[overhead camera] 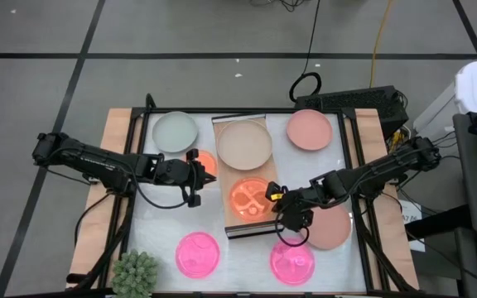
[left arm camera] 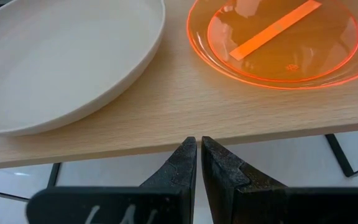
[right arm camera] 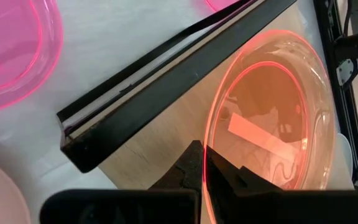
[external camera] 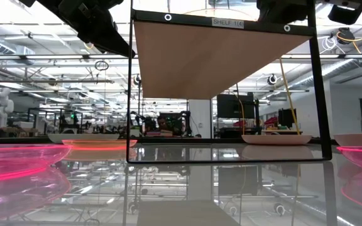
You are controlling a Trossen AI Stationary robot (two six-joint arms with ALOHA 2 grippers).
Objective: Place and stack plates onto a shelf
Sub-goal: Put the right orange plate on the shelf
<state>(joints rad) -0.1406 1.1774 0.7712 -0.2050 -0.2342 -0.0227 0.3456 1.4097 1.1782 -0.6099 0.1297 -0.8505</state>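
From above, I see a white surface point(overhead camera: 247, 261) with a long light-wood shelf point(overhead camera: 229, 223) running down its middle, and I am partway through loading it. Two plates are on the shelf so far: a beige plate point(overhead camera: 244, 142) sits at the far end, and a small orange plate point(overhead camera: 251, 197) sits nearer the middle, close to the beige one but not on it, so no stack exists yet. My right gripper point(overhead camera: 275, 195) is at the orange plate's right edge; in the right wrist view the rim passes between its dark fingers point(right arm camera: 188, 163), which are nearly together, so I judge the jaws clamped on that rim, with the plate seemingly resting on the wood and not yet released. My left gripper point(overhead camera: 199, 175) waits just beside the shelf's left edge, its jaws together and holding nothing; the left wrist view looks across the wood at both loaded plates. Under that left gripper a second orange plate point(overhead camera: 208, 161) lies on the surface, partly hidden. Still off the shelf are the pale green-grey plate point(overhead camera: 175, 131) at the far left, a salmon pink plate point(overhead camera: 309, 129) at the far right, another salmon pink plate point(overhead camera: 334, 228) to the right beneath my right arm, and two hot pink plates, one point(overhead camera: 197, 253) at the near left and one point(overhead camera: 292, 262) at the near right. By my count two of eight are placed, six remain, and the stacking is all still ahead. A spiky green plant point(overhead camera: 136, 273) stands at the near left corner.
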